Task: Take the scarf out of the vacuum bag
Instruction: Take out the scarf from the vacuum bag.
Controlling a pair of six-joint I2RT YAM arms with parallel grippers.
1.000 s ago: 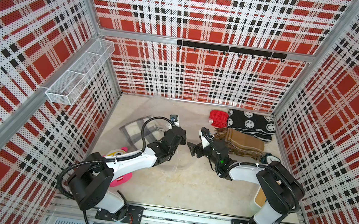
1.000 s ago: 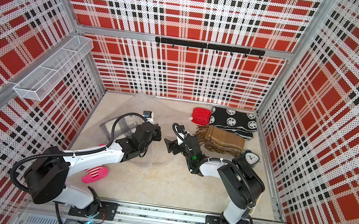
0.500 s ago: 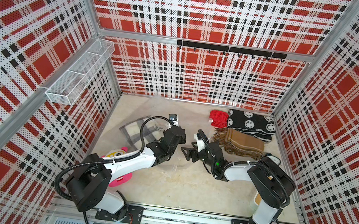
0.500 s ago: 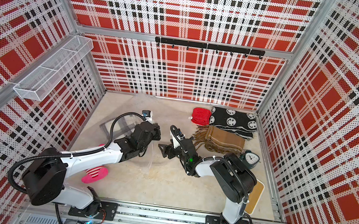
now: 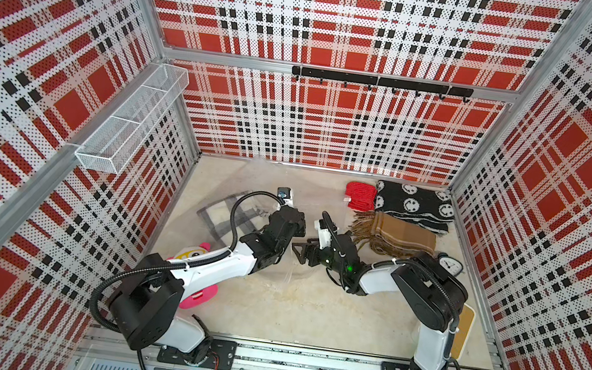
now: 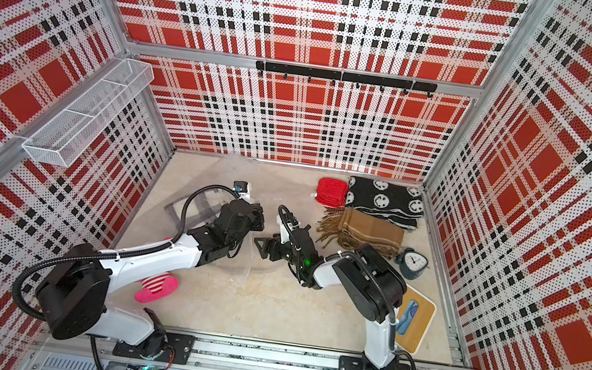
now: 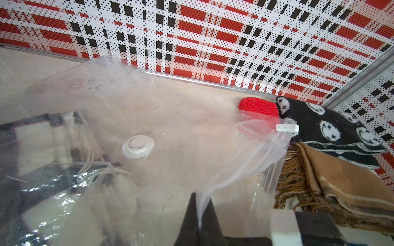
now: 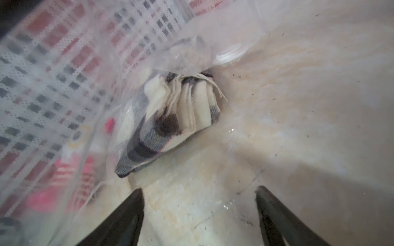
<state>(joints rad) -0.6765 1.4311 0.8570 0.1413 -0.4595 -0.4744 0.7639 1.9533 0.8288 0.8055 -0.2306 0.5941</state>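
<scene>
- over the last second the right hand (image 5: 300,251) has slid across the worktop (image 5: 288,311) toward the left hand (image 5: 296,227). the two are now near each other but do not touch.
- the right hand's fingers stand wide apart with nothing between them. the left hand has stayed put, pinched tight on the top sheet of the vacuum bag (image 7: 170,102), holding it up so the mouth gapes.
- in the right wrist view the scarf (image 8: 170,119), grey and cream checks, lies folded straight ahead of the open fingers. it sits deep in the bag, just below the white valve cap (image 8: 230,53), and nothing touches it yet.
- this looks like the start of the reach in. whether the right hand is at the mouth or already inside cannot be told. the scarf is still wholly in the bag, so most of the task remains.
- behind the right hand lie a brown fringed cloth (image 5: 397,235), a black cloth with smiley faces (image 5: 413,206), a red knit (image 5: 360,196) and a clock (image 5: 450,264). a pink toy (image 5: 198,294) sits under the left arm, well back from its hand. none of these block the reach.
- what stands in the way is the slack plastic. the lower sheet lies right under the right hand and could get pinched along with the scarf, and if the left hand's hold slips the mouth would likely fall shut.
</scene>
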